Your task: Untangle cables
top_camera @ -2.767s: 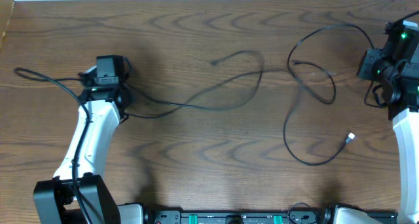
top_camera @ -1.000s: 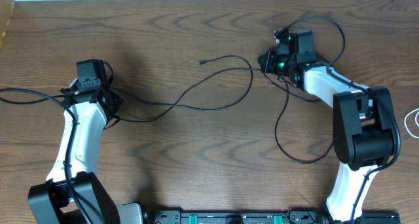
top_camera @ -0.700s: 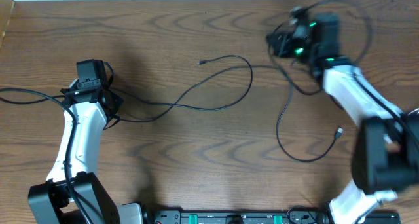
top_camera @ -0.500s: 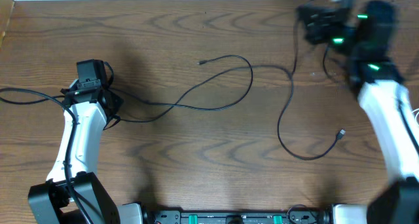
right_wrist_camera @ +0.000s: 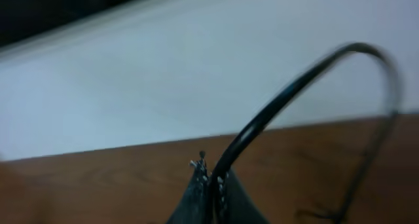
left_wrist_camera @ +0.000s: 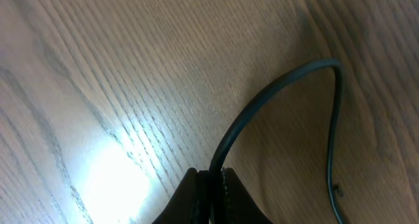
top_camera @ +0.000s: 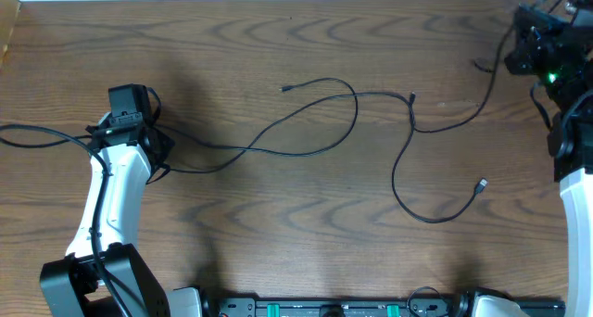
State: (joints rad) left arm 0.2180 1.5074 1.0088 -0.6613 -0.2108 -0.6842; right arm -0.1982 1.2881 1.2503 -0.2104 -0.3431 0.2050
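The left gripper [left_wrist_camera: 213,179] has its 2 fingers pressed together on the left thin black cable [left_wrist_camera: 275,86], pinching it right at the tips. From the pinch this smooth, round cord rises in an arch over the brown wood-grain table [top_camera: 278,252] and bends sharply back down. Seen from overhead, 1 part of it trails off to the right. The other part runs right across the middle of the table in a shallow wave, curls up into an open loop and doubles back to a small dark plug [top_camera: 285,88] lying on the wood.

The right gripper [right_wrist_camera: 211,177], up at the far right corner of the table, is likewise closed tight on the right thin black cable [right_wrist_camera: 262,122], which springs from the fingertips in a tall hoop and falls away. From overhead it drops down and leftward to the table. It ends in a short plug tip [top_camera: 412,96] right of centre, where a strand coming off the left cable's loop also arrives. From there the left cable sweeps down in a wide U and ends in a small light-tipped plug [top_camera: 481,183], well apart from both grippers.
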